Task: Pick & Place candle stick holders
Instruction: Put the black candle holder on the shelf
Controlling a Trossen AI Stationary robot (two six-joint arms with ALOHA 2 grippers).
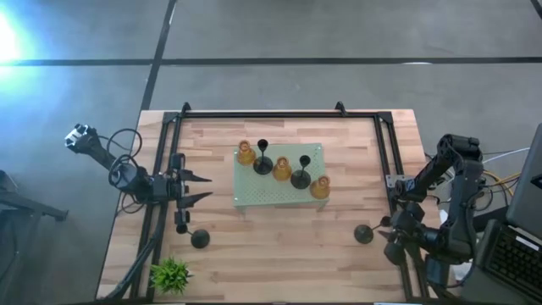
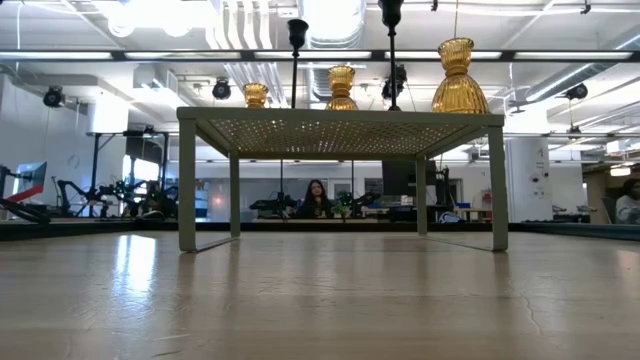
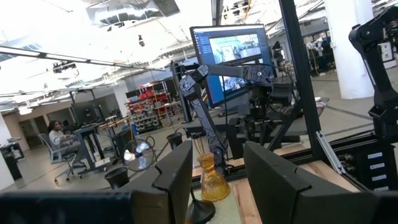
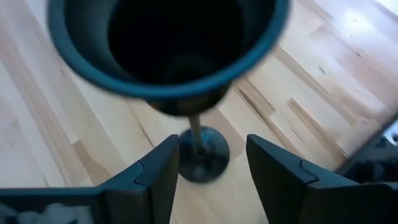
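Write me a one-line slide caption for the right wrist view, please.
Open right gripper poised beside a black candle stick holder standing upright on the wooden table.

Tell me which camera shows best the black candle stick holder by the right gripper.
The right wrist view: the black candle stick holder fills the picture, cup, stem and base, between the open fingers. The high view shows it small on the table. The low and left wrist views don't show it.
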